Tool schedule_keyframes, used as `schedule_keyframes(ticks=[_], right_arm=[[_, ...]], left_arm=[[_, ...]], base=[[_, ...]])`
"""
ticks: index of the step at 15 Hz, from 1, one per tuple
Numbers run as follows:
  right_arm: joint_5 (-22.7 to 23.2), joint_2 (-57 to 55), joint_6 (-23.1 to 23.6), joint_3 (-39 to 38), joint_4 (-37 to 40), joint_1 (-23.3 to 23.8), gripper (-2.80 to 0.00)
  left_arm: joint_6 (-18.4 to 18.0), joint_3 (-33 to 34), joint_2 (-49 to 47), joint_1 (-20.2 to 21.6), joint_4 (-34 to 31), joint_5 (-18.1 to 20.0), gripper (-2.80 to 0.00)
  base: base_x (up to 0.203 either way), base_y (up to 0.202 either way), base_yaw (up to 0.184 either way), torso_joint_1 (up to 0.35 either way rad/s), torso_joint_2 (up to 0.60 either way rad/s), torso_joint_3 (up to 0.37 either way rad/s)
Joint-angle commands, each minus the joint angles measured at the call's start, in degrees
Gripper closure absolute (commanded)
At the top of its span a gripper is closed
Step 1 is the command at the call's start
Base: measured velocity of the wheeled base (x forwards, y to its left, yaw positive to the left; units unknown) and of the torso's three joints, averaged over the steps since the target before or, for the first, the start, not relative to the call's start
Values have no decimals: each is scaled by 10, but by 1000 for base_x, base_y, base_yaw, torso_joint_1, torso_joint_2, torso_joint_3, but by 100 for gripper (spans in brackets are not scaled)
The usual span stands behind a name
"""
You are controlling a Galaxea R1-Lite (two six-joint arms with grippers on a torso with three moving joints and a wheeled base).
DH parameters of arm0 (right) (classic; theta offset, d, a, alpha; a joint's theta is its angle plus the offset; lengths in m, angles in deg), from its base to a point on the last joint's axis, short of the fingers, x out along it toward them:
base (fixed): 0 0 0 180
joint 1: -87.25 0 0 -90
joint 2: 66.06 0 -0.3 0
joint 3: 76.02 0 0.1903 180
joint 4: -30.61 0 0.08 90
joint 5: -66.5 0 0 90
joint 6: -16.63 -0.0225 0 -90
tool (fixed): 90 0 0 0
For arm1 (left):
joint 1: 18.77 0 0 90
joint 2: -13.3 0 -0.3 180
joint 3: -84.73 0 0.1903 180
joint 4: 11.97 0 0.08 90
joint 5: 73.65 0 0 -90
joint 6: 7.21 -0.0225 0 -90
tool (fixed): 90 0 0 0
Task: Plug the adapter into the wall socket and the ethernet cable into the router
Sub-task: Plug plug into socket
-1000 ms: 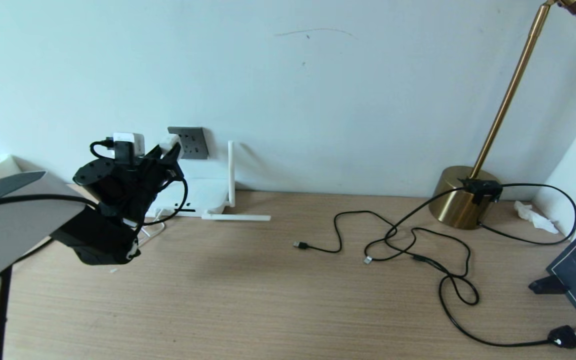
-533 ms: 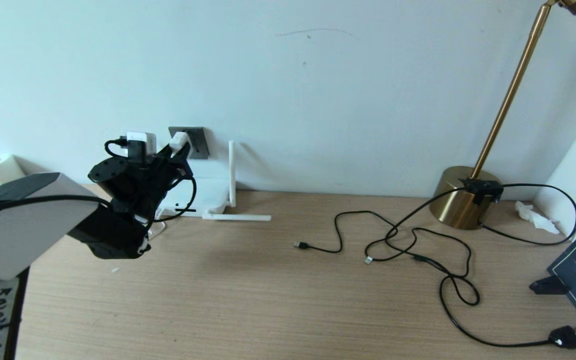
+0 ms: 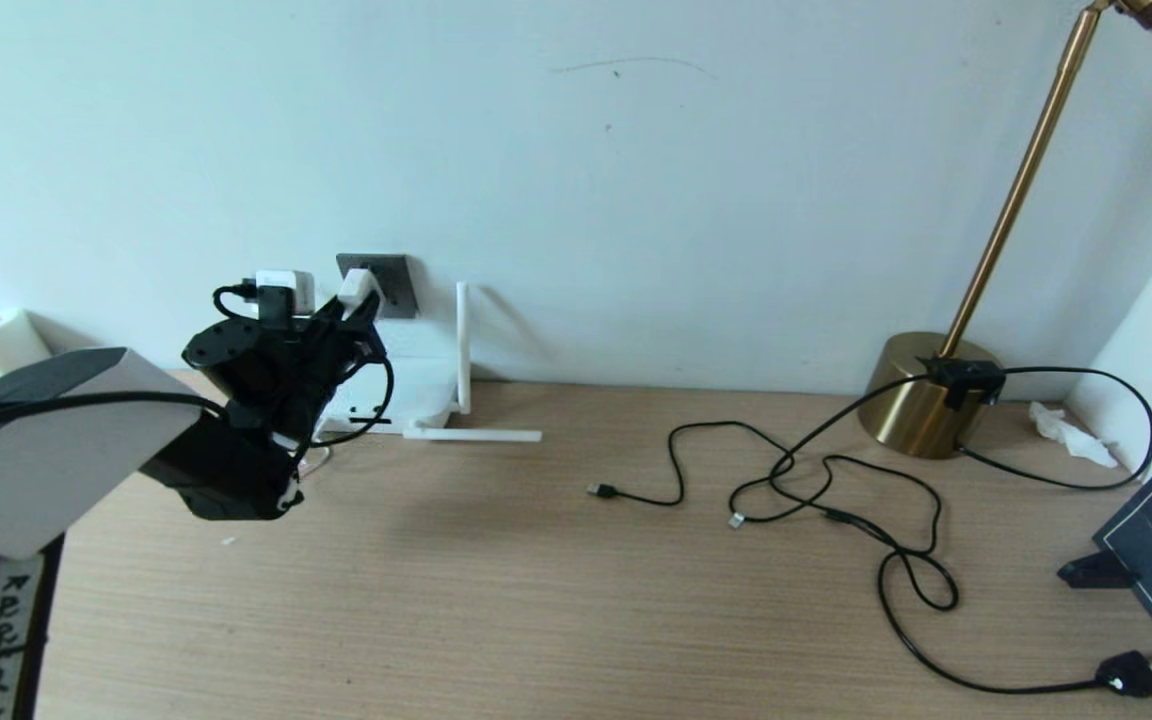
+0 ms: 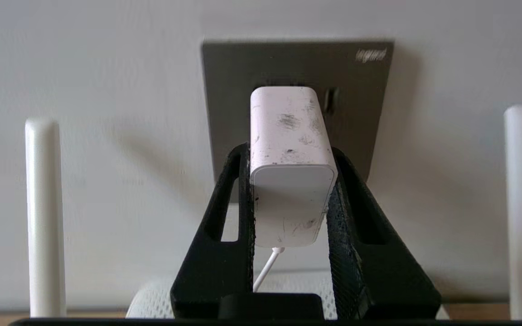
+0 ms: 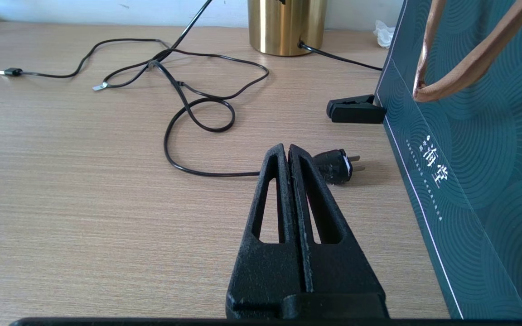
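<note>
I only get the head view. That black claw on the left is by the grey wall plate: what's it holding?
Observer: The left end effector grips the white adapter by its sides.
Operator: Is it lined up with the socket?
Observer: Its nose meets the middle of the socket.
Operator: And the other claw?
Observer: The right end effector hangs shut above the desk, by a black plug.

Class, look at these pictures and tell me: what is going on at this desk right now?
The left gripper holds the white adapter against the grey wall socket, above the router; whether it is fully seated cannot be told. The right gripper is shut and idle over the desk. The ethernet cable lies loose there, not yet plugged in.
</note>
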Motion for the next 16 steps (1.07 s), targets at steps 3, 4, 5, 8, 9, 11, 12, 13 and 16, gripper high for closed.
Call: schedule_keyframes(ticks=[3, 4, 5, 8, 9, 11, 12, 13, 16], right_arm=[[0, 0, 0, -6, 0, 0, 0], [0, 0, 0, -6, 0, 0, 0], [0, 0, 0, -6, 0, 0, 0], [0, 0, 0, -6, 0, 0, 0], [0, 0, 0, -6, 0, 0, 0], [0, 0, 0, -6, 0, 0, 0], [0, 0, 0, -6, 0, 0, 0], [0, 0, 0, -6, 0, 0, 0], [0, 0, 0, -6, 0, 0, 0]], left_arm=[[0, 40, 25, -1, 27, 1, 0], [1, 40, 26, 0, 27, 1, 0], [1, 37, 26, 1, 26, 1, 0], [2, 34, 22, 4, 23, 3, 0], [2, 30, 21, 4, 21, 3, 0], [3, 22, 18, 6, 2, 2, 0], [9, 18, 19, 7, -6, 2, 0], [15, 12, 19, 7, -9, 2, 0], [19, 5, 19, 7, -29, 2, 0]], base=[[0, 0, 0, 0, 0, 0], [0, 0, 0, 0, 0, 0], [0, 0, 0, 0, 0, 0], [0, 0, 0, 0, 0, 0], [0, 0, 0, 0, 0, 0], [0, 0, 0, 0, 0, 0], [0, 0, 0, 0, 0, 0], [0, 0, 0, 0, 0, 0], [0, 0, 0, 0, 0, 0]])
